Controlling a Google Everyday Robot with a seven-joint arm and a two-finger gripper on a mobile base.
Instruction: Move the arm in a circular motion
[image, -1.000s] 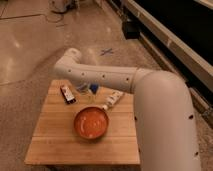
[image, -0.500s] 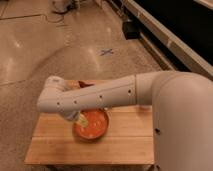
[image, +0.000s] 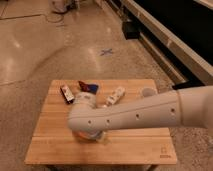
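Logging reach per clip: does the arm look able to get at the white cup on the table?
Probably yes: the cup stands uncovered near the table's far right corner, just beyond the arm. The gripper is hidden, apparently under the arm's bend.

My gripper is out of sight, hidden under my arm (image: 135, 115) above the table (image: 145, 146), a light wooden plank top filling the 6 o'clock half. Around it the floor (image: 35, 55) is polished speckled stone, with pale glare at 10 o'clock and a faint curved line. A blue tape cross (image: 106, 51) sits at 12. At 1 o'clock a dark box (image: 131, 30) stands by a long pale ledge (image: 182, 46) that runs towards 3, with darkness behind it. Cables (image: 60, 7) lie at 11.
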